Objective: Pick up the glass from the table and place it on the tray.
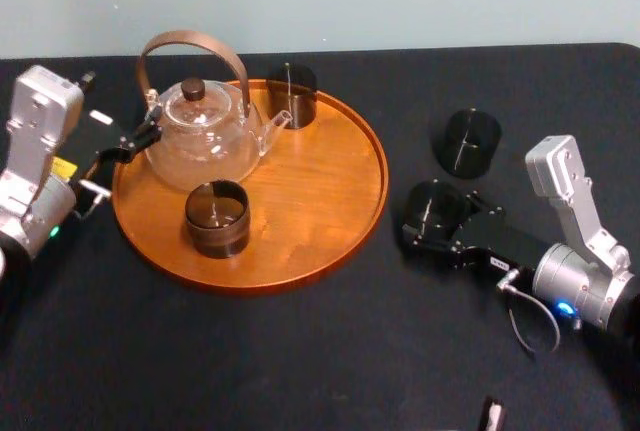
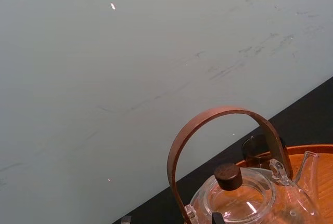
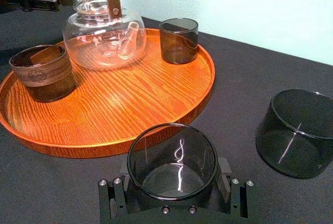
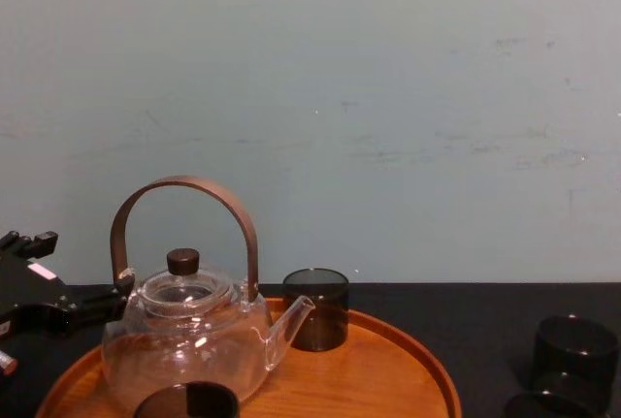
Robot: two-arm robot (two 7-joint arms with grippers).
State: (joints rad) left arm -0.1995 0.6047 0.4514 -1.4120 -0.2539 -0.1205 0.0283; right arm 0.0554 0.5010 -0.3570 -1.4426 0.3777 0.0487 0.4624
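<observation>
The glass (image 3: 173,156) is smoky, see-through and upright. It stands on the black tabletop (image 1: 300,351), off the right side of the tray (image 1: 330,201) and just clear of its rim. It sits inside my right gripper (image 3: 173,185), which brackets it on both sides low down near its base, with the gripper's body on the near side of it. I cannot tell whether the gripper is squeezing the glass or only standing around it. The base of the glass looks to be on the tabletop.

Farther away and a little to the right stands a second loose glass (image 1: 466,141) of the same dark tint, apart from the one in my gripper.

To the left, the round wooden tray carries three things. A clear teapot (image 1: 200,136) with a brown hoop handle and a dark knob on its lid sits on the far left part. A dark cup (image 1: 292,94) stands by the far rim, just beside the teapot's spout. A brown cup (image 1: 217,218) stands on the near side, just in front of the teapot.

My left gripper (image 1: 135,143) is at the tray's left edge, pointing at the teapot's left side and very close to it. Its jaws are open.
</observation>
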